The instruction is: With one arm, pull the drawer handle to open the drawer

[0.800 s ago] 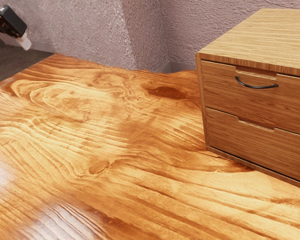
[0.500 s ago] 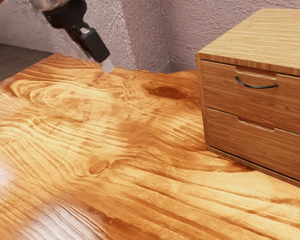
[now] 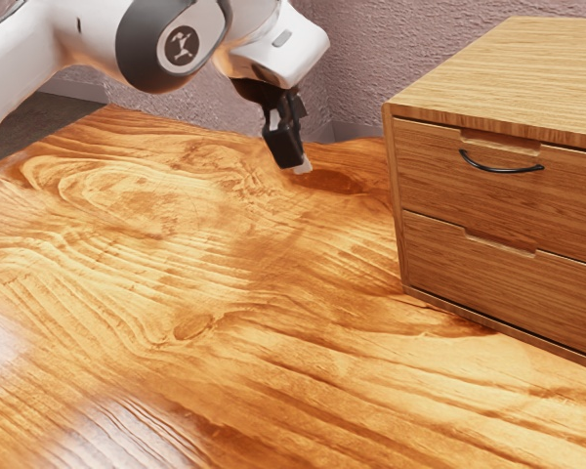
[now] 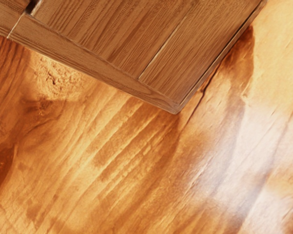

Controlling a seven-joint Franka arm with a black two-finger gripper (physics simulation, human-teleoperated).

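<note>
Black curved handle sits on the top drawer of the wood cabinet at the exterior view's right. Drawer looks flush w/ the front, i.e. shut. My tool hangs above the table, well apart from the handle. Can't tell if it's wide or narrow.

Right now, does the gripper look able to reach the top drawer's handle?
Probably yes. The gripper hangs above the table, apart from the cabinet, and nothing stands between it and the handle, which faces out on the top drawer.
</note>
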